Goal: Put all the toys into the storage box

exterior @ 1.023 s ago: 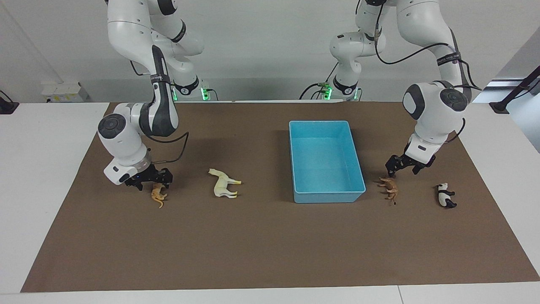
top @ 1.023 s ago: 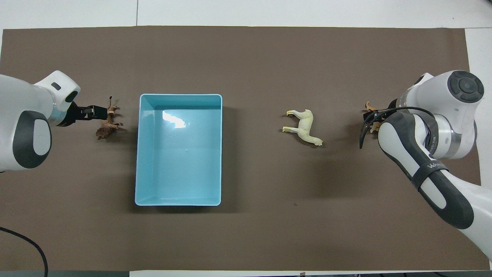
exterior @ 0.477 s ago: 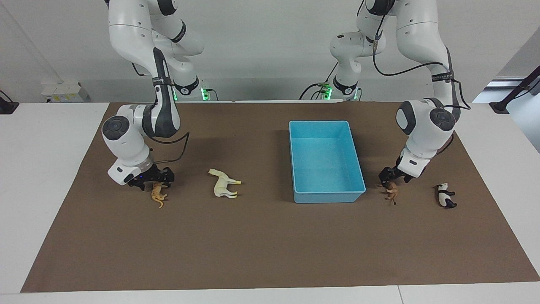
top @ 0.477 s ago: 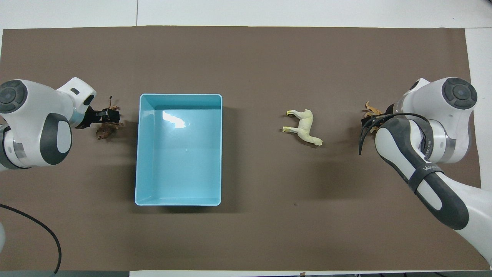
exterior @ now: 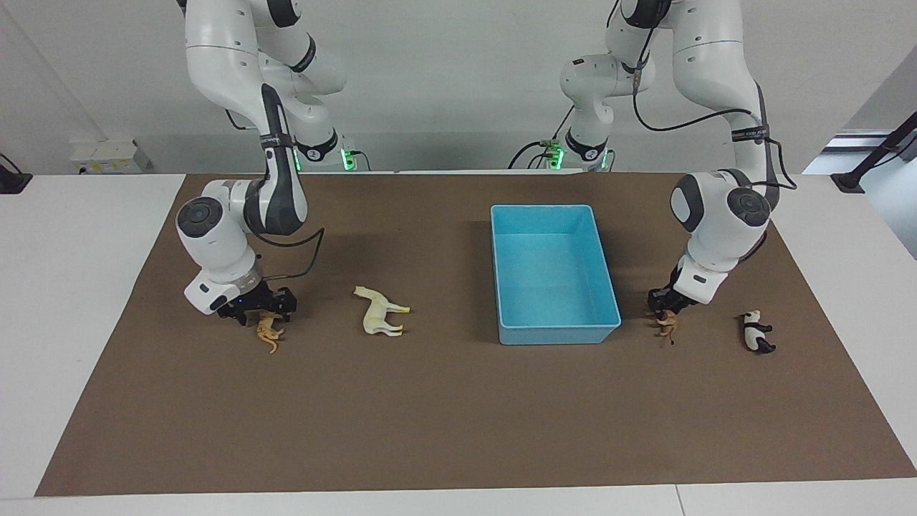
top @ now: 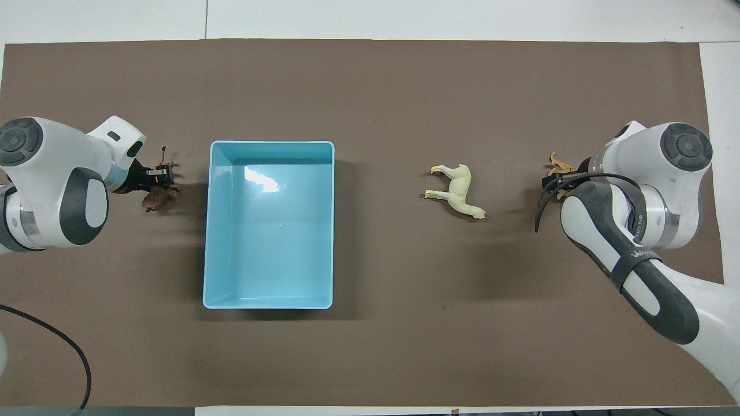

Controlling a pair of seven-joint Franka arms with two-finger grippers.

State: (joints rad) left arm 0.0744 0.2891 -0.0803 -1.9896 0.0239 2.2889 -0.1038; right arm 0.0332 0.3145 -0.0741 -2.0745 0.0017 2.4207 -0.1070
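The light-blue storage box stands on the mat with nothing in it; it also shows in the overhead view. My left gripper is low, right on the brown animal, beside the box toward the left arm's end; in the overhead view the gripper covers part of the animal. My right gripper is open, low over the orange tiger, whose tail end shows in the overhead view. The cream-white horse lies on its side. The panda lies nearest the left arm's end.
A brown mat covers the white table. In the overhead view the left arm hides the panda. The horse also shows in the overhead view, between the box and the tiger. A black cable lies by the left arm.
My left gripper has come down from above the mat onto the brown animal. My right gripper has stayed over the tiger, shifting only slightly. No toy has moved.
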